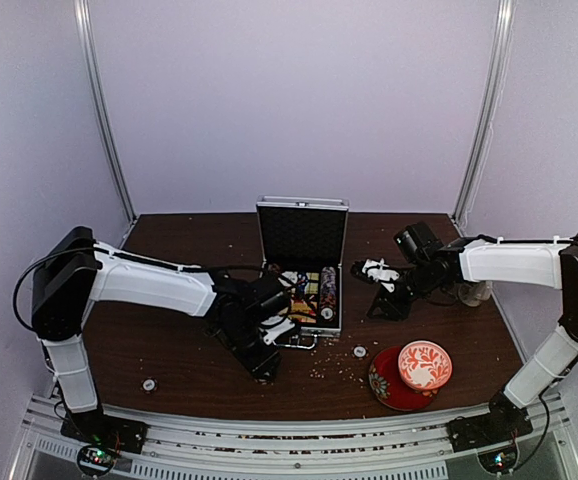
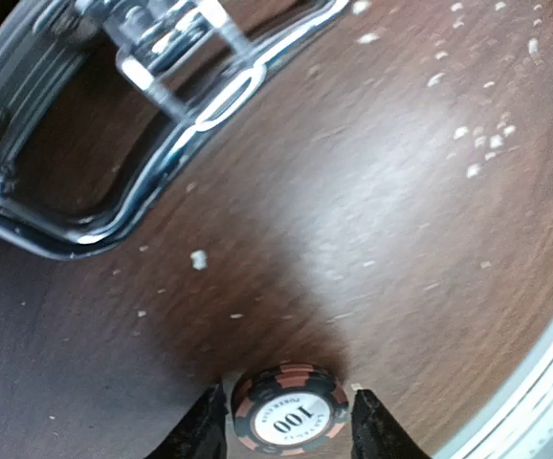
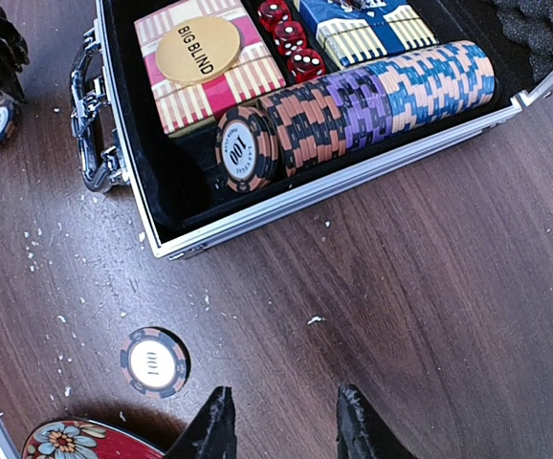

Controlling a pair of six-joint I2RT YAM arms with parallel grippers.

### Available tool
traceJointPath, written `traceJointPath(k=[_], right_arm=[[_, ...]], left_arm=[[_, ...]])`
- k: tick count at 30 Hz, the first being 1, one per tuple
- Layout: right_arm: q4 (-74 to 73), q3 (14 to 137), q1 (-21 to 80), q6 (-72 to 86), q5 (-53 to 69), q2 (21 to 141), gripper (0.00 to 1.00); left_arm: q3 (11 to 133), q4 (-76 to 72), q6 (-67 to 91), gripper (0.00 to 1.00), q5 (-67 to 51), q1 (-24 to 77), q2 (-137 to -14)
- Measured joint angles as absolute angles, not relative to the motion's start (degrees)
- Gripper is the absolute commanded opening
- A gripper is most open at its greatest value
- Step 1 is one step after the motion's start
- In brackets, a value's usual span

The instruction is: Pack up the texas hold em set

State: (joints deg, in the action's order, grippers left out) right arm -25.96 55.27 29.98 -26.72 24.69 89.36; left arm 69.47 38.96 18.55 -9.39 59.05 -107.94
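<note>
Left end effector (image 2: 290,428), clenched on a dark "100" chip (image 2: 289,406) pinched between its fingers, hangs low over the table (image 2: 372,220) just in front of the handle (image 2: 176,72) of the silver case (image 3: 334,184); whether the chip is off the wood I cannot tell from my screens. Right end effector (image 3: 281,426) stands released and empty, fingers apart over bare table to the right of the case. By my reading the packing is well along: a long row of chips (image 3: 372,100) fills the slot nearest the right arm, and behind it sit a striped card box (image 3: 210,67) with a "BIG BLIND" disc on top, a blue card box (image 3: 367,29) and the red dice (image 3: 291,38). Left to do, as I judge it: the held chip goes in, a loose chip (image 3: 154,361) lies near the right end effector beside the red saucer (image 3: 66,442), another chip (image 1: 149,384) lies far out toward the left arm's base, and the lid (image 1: 302,232) stands upright, not yet shut. Room is fair, with open wood in front of and to the right of the case, but the raised metal rim and handle must be cleared on the way in, the bowl (image 1: 424,365) crowds the nearer loose chip, and the rail (image 2: 535,382) at the table's edge is not far from the left end effector.
</note>
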Motion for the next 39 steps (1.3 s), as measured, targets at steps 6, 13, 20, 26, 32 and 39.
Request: traceJointPath(k=[6, 13, 20, 26, 32, 39], right_arm=[[-27.33, 55.99, 30.02, -26.81, 26.61, 89.36, 0.40], [-32.42, 62.96, 35.11, -28.53, 27.46, 89.34, 0.46], [-37.50, 69.28, 50.50, -33.28, 21.43, 90.59, 0.57], [-41.04, 77.67, 59.27, -35.73, 17.76, 100.47, 0.55], [-43.86, 85.62, 63.57, -35.97, 16.01, 110.69, 0.50], [-48.27, 96.88, 66.30, -35.44, 14.66, 121.89, 0.50]], left_arm=[[71.79, 40.66, 18.06, 0.59, -6.81, 58.98, -106.94], [67.57, 41.67, 15.90, 0.61, -1.30, 50.24, -95.64], [64.27, 39.59, 12.47, 0.62, 4.23, 33.74, -88.23], [64.29, 33.15, 9.63, 0.62, 6.85, 30.50, -88.58], [63.07, 27.73, 7.31, 0.62, 6.81, 28.75, -88.27], [59.18, 26.74, 5.76, 0.61, 7.51, 27.20, -85.58]])
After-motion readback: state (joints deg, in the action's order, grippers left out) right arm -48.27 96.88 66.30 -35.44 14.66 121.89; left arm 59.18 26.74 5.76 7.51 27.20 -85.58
